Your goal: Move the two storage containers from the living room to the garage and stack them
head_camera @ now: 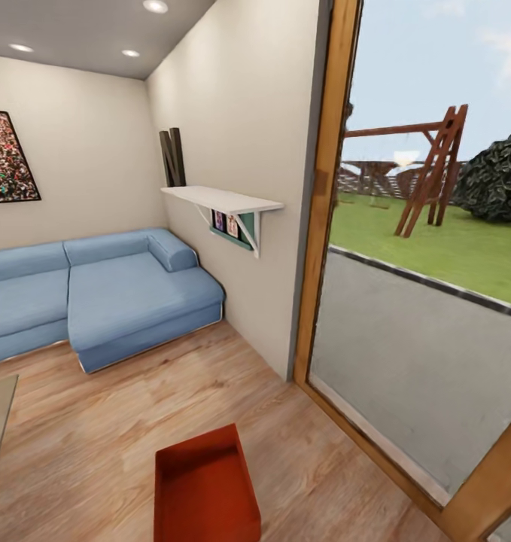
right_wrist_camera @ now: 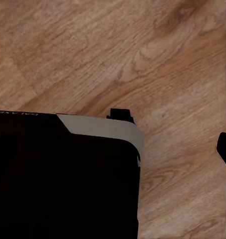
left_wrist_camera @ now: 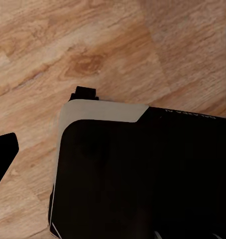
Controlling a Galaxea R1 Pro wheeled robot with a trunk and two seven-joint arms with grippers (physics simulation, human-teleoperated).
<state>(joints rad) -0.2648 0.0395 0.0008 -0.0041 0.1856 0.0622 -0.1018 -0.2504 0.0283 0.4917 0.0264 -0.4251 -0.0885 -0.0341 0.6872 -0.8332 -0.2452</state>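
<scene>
One storage container point(head_camera: 205, 489) sits on the living room's wood floor point(head_camera: 97, 421) at six o'clock in the head view, open side up. It looks stiff and light; gripping the rims of opposite walls seems best. Both tools are open and holding nothing.

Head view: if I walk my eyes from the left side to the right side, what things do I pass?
Dark framed picture → blue sofa → white wall shelf → wooden door frame → wooden swing frame → dark bush.
</scene>
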